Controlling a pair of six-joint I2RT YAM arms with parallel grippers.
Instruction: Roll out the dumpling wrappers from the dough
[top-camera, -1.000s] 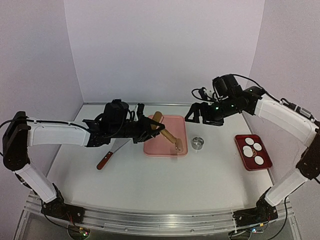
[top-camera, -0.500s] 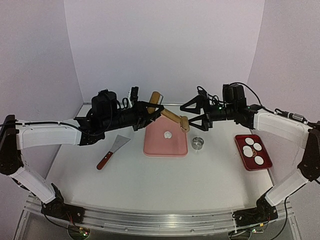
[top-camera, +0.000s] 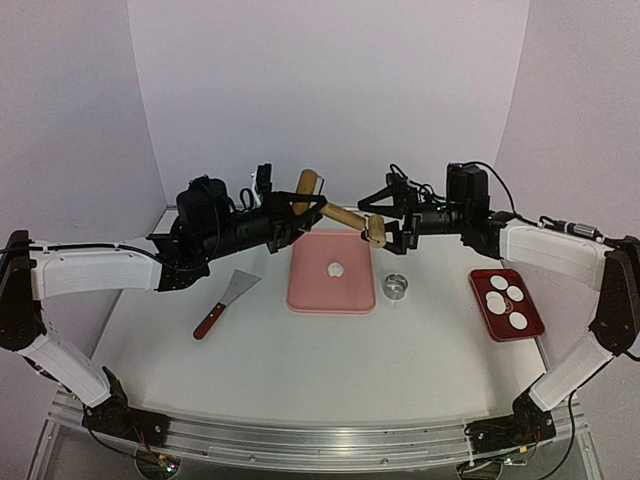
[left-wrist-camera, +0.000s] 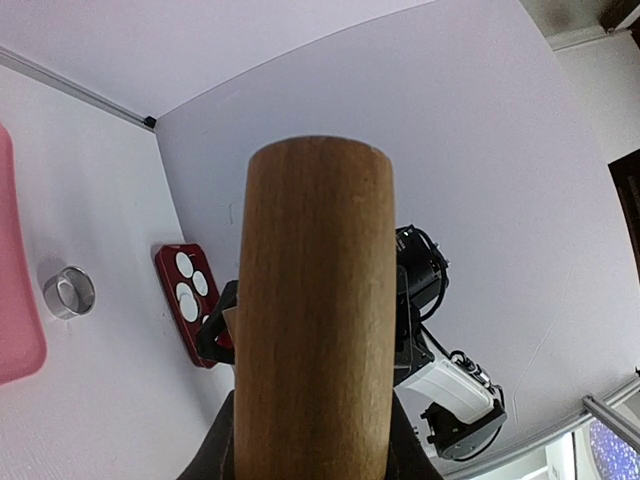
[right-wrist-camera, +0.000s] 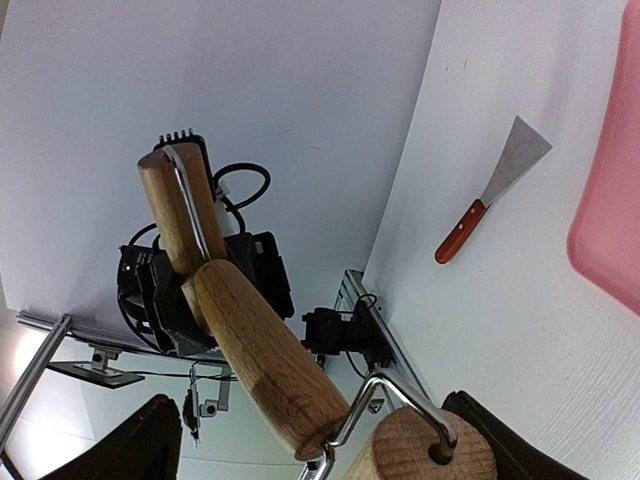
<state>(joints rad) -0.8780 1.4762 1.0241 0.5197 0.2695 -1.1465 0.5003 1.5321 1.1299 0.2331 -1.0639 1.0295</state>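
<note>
The dough (top-camera: 336, 269) is a small white lump on the pink board (top-camera: 310, 290). Above the board hangs a wooden rolling pin (top-camera: 342, 217). My left gripper (top-camera: 298, 208) is shut on its left handle (left-wrist-camera: 315, 300), which fills the left wrist view between the dark jaws of the left gripper (left-wrist-camera: 312, 455). My right gripper (top-camera: 382, 226) stands open around the pin's right handle (right-wrist-camera: 425, 452); in the right wrist view, the right gripper (right-wrist-camera: 315, 440) has one finger close to that handle and a wide gap on the other side. Several dumpling wrappers (top-camera: 505, 297) lie in a red tray (top-camera: 527, 300).
A metal ring cutter (top-camera: 396, 287) stands just right of the board. A scraper (top-camera: 225, 303) with a red-brown handle lies to the board's left. The red tray sits near the table's right edge. Walls close the back and sides.
The left arm lifted the rolling pin off the board, uncovering the dough. The right gripper moved left and came around the pin's free handle, its jaws narrowing slightly.
</note>
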